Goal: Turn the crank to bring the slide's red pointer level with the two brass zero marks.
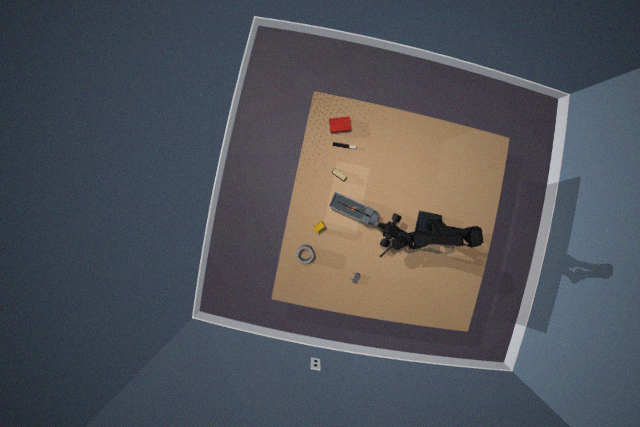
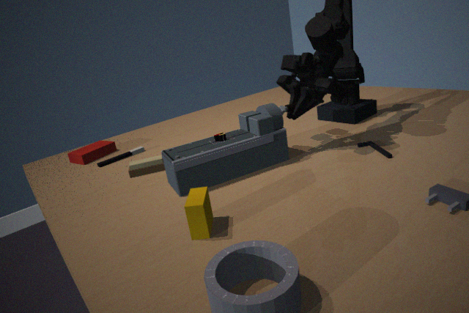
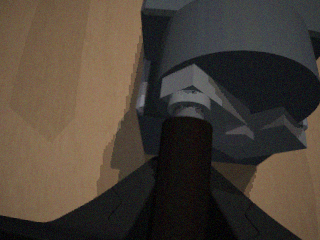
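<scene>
A grey slide machine (image 1: pixel 348 207) (image 2: pixel 227 160) lies on the tan table. Its round crank wheel (image 2: pixel 270 112) (image 3: pixel 240 47) sits at the end nearest the arm. A dark handle (image 3: pixel 182 180) sticks out from the crank towards the wrist camera. My gripper (image 2: pixel 291 109) (image 1: pixel 383 228) is shut on this handle. The slide's red pointer (image 2: pixel 218 137) (image 1: pixel 353 209) sits on the rail top, about two thirds along towards the crank end. The brass zero marks are too small to make out.
A yellow block (image 2: pixel 198 212) stands in front of the machine, and a grey ring (image 2: pixel 251 277) lies nearer the camera. A red block (image 2: pixel 91 151), a black pen (image 2: pixel 120 156) and a beige bar (image 2: pixel 146 166) lie at the left. A black L-key (image 2: pixel 374 149) and a grey bracket (image 2: pixel 447 196) lie at the right.
</scene>
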